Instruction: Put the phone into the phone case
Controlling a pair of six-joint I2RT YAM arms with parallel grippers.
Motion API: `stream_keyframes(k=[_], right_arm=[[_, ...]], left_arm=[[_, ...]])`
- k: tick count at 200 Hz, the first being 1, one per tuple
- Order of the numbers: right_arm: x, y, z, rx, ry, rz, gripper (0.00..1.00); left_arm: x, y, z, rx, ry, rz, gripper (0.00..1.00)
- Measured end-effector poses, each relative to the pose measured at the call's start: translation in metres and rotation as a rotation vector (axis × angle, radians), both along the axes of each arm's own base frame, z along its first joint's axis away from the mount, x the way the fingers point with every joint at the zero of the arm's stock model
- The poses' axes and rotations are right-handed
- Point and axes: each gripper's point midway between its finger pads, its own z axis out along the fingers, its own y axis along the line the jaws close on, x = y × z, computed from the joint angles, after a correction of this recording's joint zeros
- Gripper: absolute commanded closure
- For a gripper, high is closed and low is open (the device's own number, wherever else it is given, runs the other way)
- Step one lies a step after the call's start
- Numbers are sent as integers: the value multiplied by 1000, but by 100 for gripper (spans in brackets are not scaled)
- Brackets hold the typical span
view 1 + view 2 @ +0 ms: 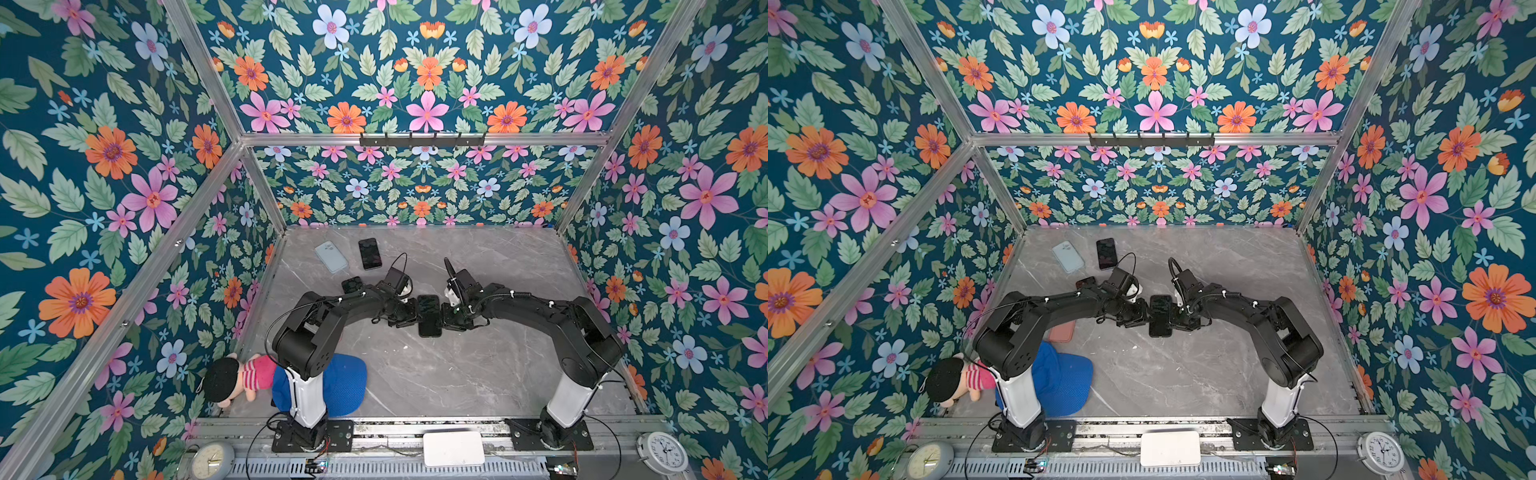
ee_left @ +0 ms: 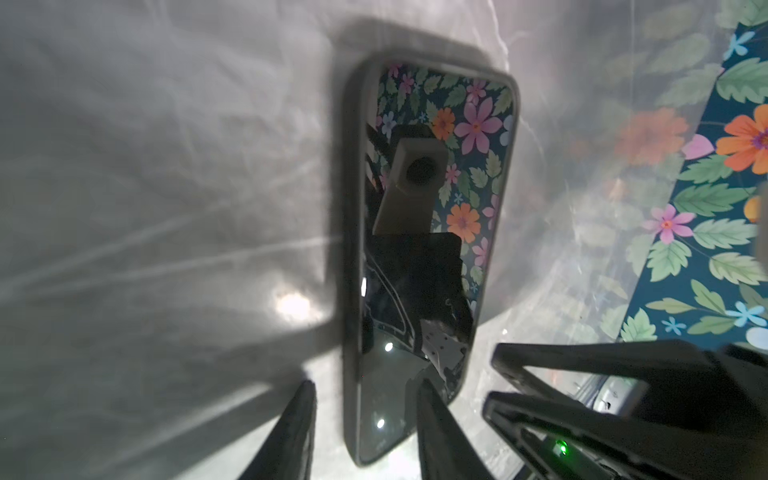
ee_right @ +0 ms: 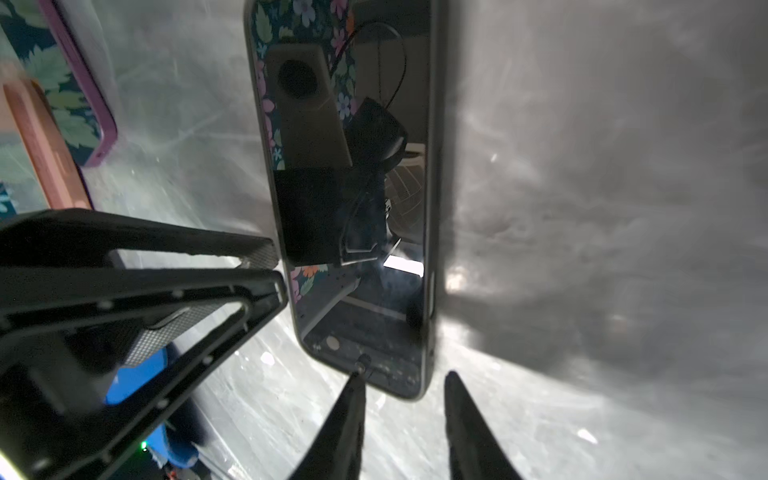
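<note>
The phone (image 1: 429, 316) lies flat in the middle of the grey, veined, stone-look table (image 1: 478, 374). It is a slim slab with rounded corners, and its glossy black glass mirrors the flowered walls. A dull, dark phone case (image 2: 352, 249) rims it along the edges. The left gripper (image 1: 415, 318) sits at one long side and the right gripper (image 1: 443, 321) at the other, nearly meeting across it. The left one's tapered black fingers (image 2: 297, 432) stand apart, with a gap showing beside the phone's edge. The right one's fingers (image 3: 345, 424) are parted too, one tip just at the phone's end. Farther back lie a smooth pale blue case (image 1: 331, 256) and a second black phone (image 1: 370, 253). A mesh-textured blue cap (image 1: 349, 386) sits by the left arm's base.
</note>
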Motion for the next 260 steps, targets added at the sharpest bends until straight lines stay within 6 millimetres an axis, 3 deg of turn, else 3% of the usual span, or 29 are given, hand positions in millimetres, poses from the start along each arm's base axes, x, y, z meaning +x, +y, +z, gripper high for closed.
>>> stream_keyframes(k=[55,106,199,260], right_arm=[[34,-3,-5,-2,-21,-26,61],[52,1,-13,2,-27,-32,62],[60,4,-17,5,-39,-23,73],[60,2,-17,9,-37,-37,81]], left_arm=[[30,-1,0,-1,-34,-1,57],[34,-13,-3,-42,-31,-25,64],[36,-15,-8,-65,-44,-25,84],[36,-15,-9,-65,-41,-22,89]])
